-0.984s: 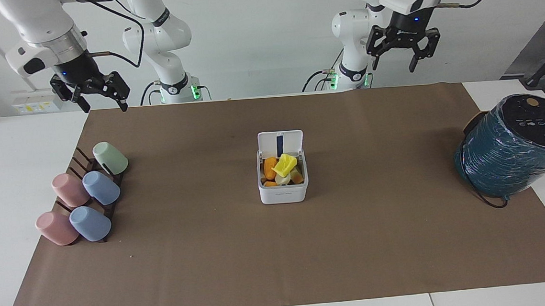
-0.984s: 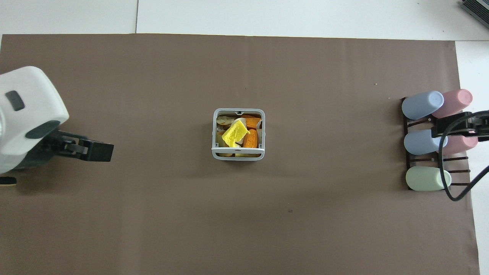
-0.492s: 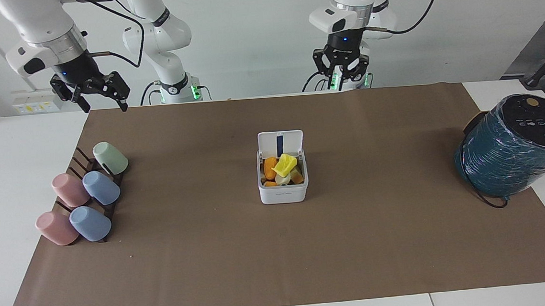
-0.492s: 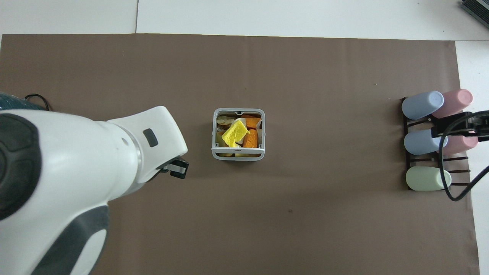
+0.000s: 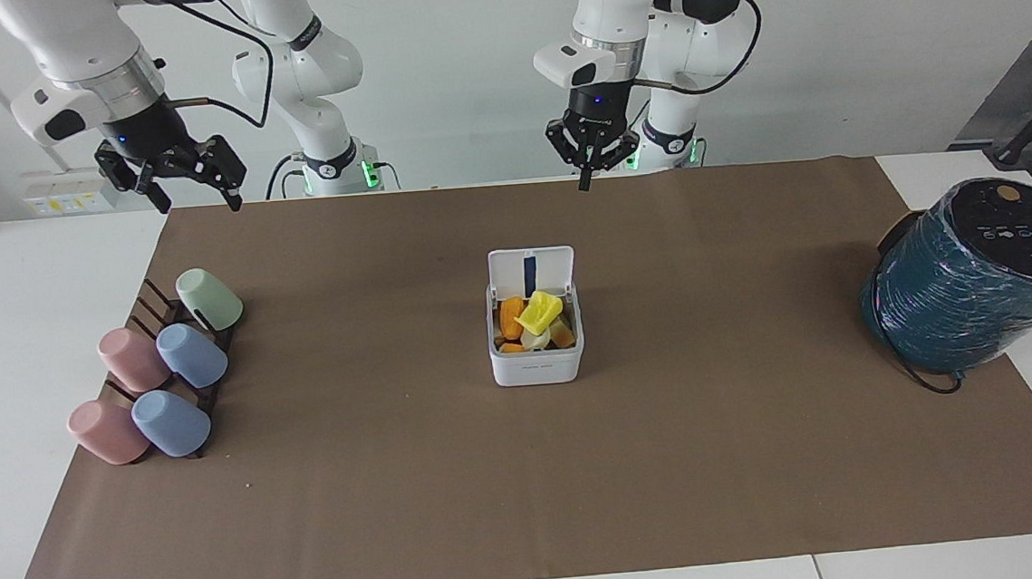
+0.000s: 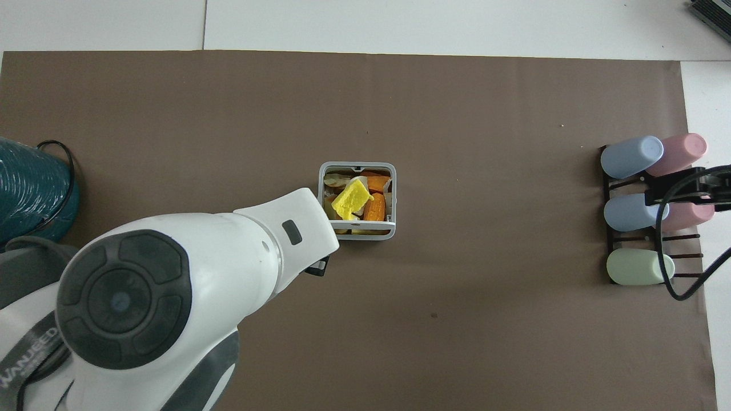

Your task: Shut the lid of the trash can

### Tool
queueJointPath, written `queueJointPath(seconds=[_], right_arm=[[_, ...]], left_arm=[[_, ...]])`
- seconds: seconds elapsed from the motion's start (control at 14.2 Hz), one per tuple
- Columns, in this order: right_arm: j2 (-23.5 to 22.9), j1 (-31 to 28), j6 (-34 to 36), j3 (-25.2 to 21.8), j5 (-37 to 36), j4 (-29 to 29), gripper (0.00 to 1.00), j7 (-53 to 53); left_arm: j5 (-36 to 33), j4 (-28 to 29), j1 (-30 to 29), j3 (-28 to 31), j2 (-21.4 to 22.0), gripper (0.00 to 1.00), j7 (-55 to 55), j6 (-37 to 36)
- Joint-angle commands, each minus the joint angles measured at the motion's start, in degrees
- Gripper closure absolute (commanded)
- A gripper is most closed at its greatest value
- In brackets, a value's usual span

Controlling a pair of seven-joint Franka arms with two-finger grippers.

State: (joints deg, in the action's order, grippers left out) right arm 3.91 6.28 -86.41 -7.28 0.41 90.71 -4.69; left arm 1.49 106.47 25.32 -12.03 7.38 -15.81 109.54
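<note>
The white trash can (image 5: pixel 538 366) stands in the middle of the brown mat, full of yellow and orange scraps. It also shows in the overhead view (image 6: pixel 356 166). Its lid (image 5: pixel 553 270) stands upright at the edge nearer the robots, with the dark blue strip facing away from them; from above the lid (image 6: pixel 365 230) shows edge-on. My left gripper (image 5: pixel 592 178) hangs high in the air over the mat, close to the lid's edge of the can and apart from it. In the overhead view the left arm's wrist hides it. My right gripper (image 5: pixel 198 201) is open and waits over the cup rack.
A dark rack with several pastel cups (image 5: pixel 163 369) lies toward the right arm's end, also in the overhead view (image 6: pixel 634 211). A large teal wrapped cylinder (image 5: pixel 970 285) with a black cable stands toward the left arm's end, also seen from above (image 6: pixel 28 188).
My left arm has swung from its own end of the table toward the middle and lower, and its gripper has turned. The can, the lid and the right arm have not moved.
</note>
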Motion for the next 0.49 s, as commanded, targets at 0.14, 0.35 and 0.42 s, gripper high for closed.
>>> queueJointPath(seconds=[0.14,0.35,0.42], right_arm=[[0.66,-1.27,0.55,0.77,1.26,0.52,0.00,1.43],[0.66,-1.27,0.55,0.77,1.26,0.43,0.00,1.43],[0.66,-1.27,0.55,0.77,1.26,0.43,0.00,1.43]], left_arm=[[0.35,1.37,2.37,0.87,-4.82,1.00,-2.47,6.46],[0.35,1.11,3.60,0.87,-7.47,1.00,-2.56,9.89],[0.35,0.93,3.60,0.87,-8.43,1.00,-2.56,10.86]])
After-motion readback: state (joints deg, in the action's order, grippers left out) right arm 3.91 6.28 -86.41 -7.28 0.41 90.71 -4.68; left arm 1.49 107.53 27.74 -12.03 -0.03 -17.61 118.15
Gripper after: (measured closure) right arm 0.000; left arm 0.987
